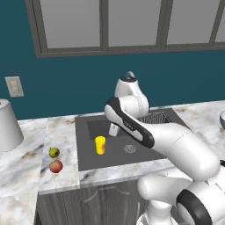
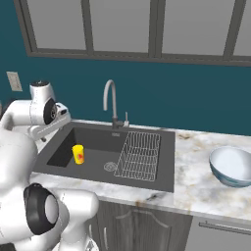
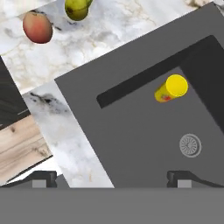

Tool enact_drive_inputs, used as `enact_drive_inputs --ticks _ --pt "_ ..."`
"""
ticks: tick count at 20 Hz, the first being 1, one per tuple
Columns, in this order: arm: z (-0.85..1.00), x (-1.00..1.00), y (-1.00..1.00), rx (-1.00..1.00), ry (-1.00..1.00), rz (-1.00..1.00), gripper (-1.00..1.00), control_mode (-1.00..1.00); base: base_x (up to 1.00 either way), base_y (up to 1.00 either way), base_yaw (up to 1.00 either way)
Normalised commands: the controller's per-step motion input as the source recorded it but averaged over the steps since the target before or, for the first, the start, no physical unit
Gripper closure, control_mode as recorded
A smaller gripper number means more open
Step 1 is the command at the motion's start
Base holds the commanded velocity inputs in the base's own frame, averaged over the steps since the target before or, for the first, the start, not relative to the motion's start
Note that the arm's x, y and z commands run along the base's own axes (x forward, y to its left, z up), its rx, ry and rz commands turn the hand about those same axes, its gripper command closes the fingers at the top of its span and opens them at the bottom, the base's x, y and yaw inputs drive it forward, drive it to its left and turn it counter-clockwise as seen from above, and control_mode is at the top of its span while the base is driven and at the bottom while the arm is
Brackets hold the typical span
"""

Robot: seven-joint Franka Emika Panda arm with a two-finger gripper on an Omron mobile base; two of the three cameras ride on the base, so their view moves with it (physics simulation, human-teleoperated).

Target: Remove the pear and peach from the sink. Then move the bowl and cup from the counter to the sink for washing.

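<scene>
The marble surface [image 2: 196, 188] runs along the teal wall, with the dark grey sink [image 2: 162, 176] set into it. A curved steel faucet [image 2: 112, 100] stands at the sink's back edge, and a wire rack [image 2: 139, 154] lies inside the basin on its right side, beside the round drain [image 2: 111, 166].

The white arm reaches forward over the left part of the sink. Its hand [image 3: 113, 177] looks down over the sink's left rim, fingers [image 3: 183, 176] spread wide apart with nothing between them.

The bowl [image 2: 231, 165], pale bluish-white, sits upright on the surface well to the right of the sink. At the far left of the surface stands a large grey-white conical vessel [image 1: 8, 125], below a wall switch plate [image 1: 15, 86].

The yellow cup [image 1: 100, 145] stands upright on the basin floor in the left half of the sink, a red mark on its side, apart from the drain.

The peach [image 1: 56, 166] and the pear [image 1: 54, 152] lie on the surface just left of the sink, close together, the pear nearer the wall.
</scene>
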Motion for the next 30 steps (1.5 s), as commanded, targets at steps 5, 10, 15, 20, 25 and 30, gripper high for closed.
enact_drive_inputs --ticks 5,10,15,20,25,30 --pt "0.11 -0.32 -0.1 0.0 0.0 -0.19 -1.0 -1.0 0.0 0.0 0.0" --pt "0.12 -0.33 -0.14 0.0 0.0 -0.19 -1.0 -1.0 0.0 0.0 0.0" --pt "0.11 -0.32 -0.15 0.0 0.0 -0.21 -1.0 -1.0 0.0 0.0 0.0" --pt "0.1 -0.3 -0.18 -0.01 0.0 -0.21 -1.0 -1.0 0.0 0.0 0.0" --pt "0.1 -0.28 -0.21 -0.04 0.01 -0.21 -1.0 -1.0 0.0 0.0 0.0" --pt "0.09 -0.27 -0.24 -0.04 0.03 -0.2 -1.0 -1.0 0.0 0.0 0.0"
